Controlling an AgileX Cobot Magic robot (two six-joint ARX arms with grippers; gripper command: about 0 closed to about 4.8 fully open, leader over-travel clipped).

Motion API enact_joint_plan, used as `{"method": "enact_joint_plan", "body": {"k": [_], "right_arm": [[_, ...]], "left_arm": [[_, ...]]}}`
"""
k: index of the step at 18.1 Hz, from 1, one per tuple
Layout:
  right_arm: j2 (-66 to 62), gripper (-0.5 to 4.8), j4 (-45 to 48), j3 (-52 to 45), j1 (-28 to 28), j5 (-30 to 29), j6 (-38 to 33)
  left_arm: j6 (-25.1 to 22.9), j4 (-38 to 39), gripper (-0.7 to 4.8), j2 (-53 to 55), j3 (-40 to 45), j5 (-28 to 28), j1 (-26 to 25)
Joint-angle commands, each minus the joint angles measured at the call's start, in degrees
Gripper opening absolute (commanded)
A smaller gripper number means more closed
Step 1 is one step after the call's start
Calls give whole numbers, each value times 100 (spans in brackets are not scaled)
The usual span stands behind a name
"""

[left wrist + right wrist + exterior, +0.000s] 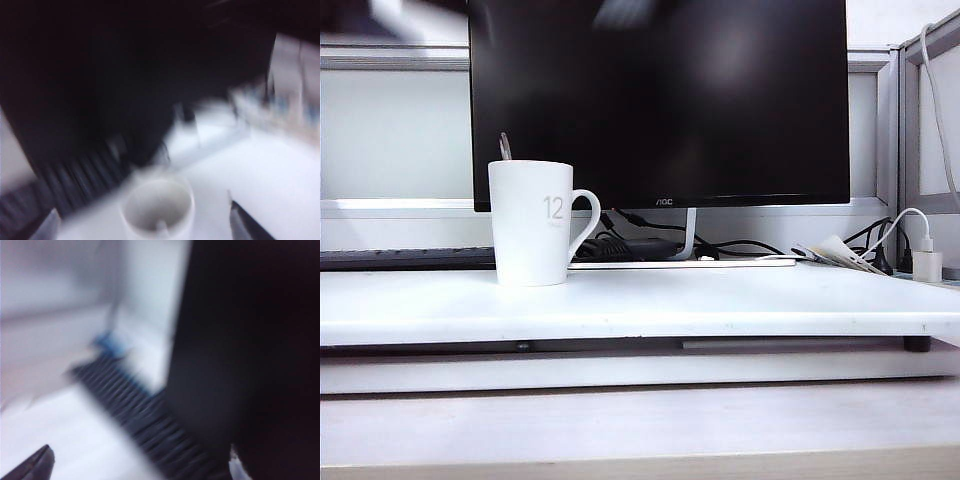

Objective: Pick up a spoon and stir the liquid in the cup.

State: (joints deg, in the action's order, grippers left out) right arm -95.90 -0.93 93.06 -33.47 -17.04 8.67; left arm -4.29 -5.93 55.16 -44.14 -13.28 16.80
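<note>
A: Left gripper [142,227] hung above tall white ceramic mug [158,207], jaws wide, empty. Right gripper [135,467] likewise spread, holding nothing.

B: Thin grey metal spoon [505,146] stood in mug on white table [720,300], released, likely stirring finished

The spoon [504,146] stands in the cup [531,223], before a monitor [660,100].

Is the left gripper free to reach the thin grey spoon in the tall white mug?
Probably yes: the left gripper is open above the tall white mug, and nothing blocks the spoon handle above its rim.
</note>
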Motion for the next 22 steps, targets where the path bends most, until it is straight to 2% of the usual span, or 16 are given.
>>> {"method": "enact_joint_plan", "body": {"k": [1, 5, 7, 8, 9, 12, 15, 17, 19, 21, 22], "right_arm": [[1362, 479, -981, 22, 39, 986, 278], [3589, 479, -2791, 11, 39, 2157, 531], [4848, 479, -3941, -15, 37, 2614, 485], [5720, 479, -4680, -101, 37, 2594, 439], [6212, 479, -4981, -225, 37, 2590, 313], [7565, 479, -5386, -1012, 46, 2479, 9], [8568, 479, -5353, -2415, 48, 2450, -396], [9012, 479, -5036, -3508, 50, 2315, -640], [9331, 479, -4044, -4826, 46, 1965, -894], [9427, 479, -2448, -6159, 42, 1617, -916], [9407, 479, -1307, -6937, 39, 1512, -916]], "left_arm": [[2, 258, 479, -1217, -17, 286, -11], [4, 1596, 479, -3429, -15, 1322, -11], [2, 2164, 479, -4478, -15, 1364, -11], [11, 2568, 479, -5130, -15, 1373, -11], [57, 2811, 479, -5388, -15, 1373, -11], [610, 3591, 479, -5488, -50, 1290, -2], [927, 3871, 479, -5488, 328, 997, -7], [946, 3764, 479, -5488, 719, 929, -9], [949, 3375, 479, -5488, 1241, 918, -9], [949, 2903, 479, -5488, 1759, 922, -9], [949, 2688, 479, -5488, 2081, 944, -11]]}}
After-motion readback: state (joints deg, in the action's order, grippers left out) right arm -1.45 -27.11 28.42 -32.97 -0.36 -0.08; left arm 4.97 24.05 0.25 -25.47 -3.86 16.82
